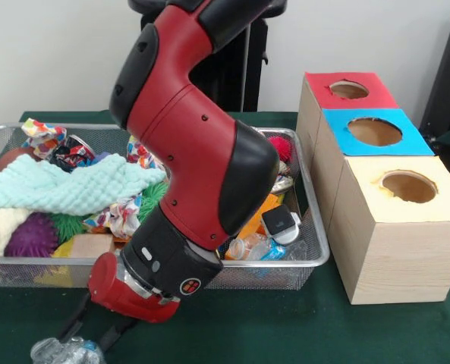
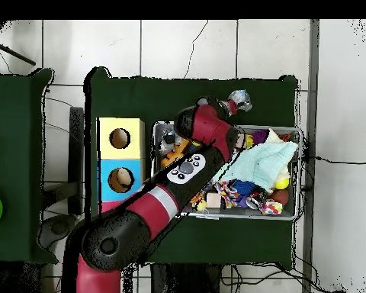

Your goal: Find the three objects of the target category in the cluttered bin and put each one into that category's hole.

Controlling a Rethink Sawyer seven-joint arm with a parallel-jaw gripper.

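My gripper (image 1: 84, 340) hangs low over the green table in front of the wire mesh bin (image 1: 321, 254), outside its near rim. Its black fingers (image 1: 74, 322) close on a clear crumpled plastic bottle (image 1: 64, 352) at the picture's bottom edge. In the overhead view the gripper (image 2: 231, 104) and the bottle (image 2: 239, 98) sit just beyond the bin's (image 2: 296, 217) far rim. Another clear bottle with a blue label (image 1: 259, 249) lies in the bin's near right corner. The arm hides the middle of the bin.
Three wooden boxes with holes stand right of the bin: red top (image 1: 349, 89), blue top (image 1: 374, 131), yellow top (image 1: 409, 186). The bin holds a mint cloth (image 1: 65, 189), a purple spiky ball (image 1: 31, 235), patterned rags and a white-and-black gadget (image 1: 279, 222).
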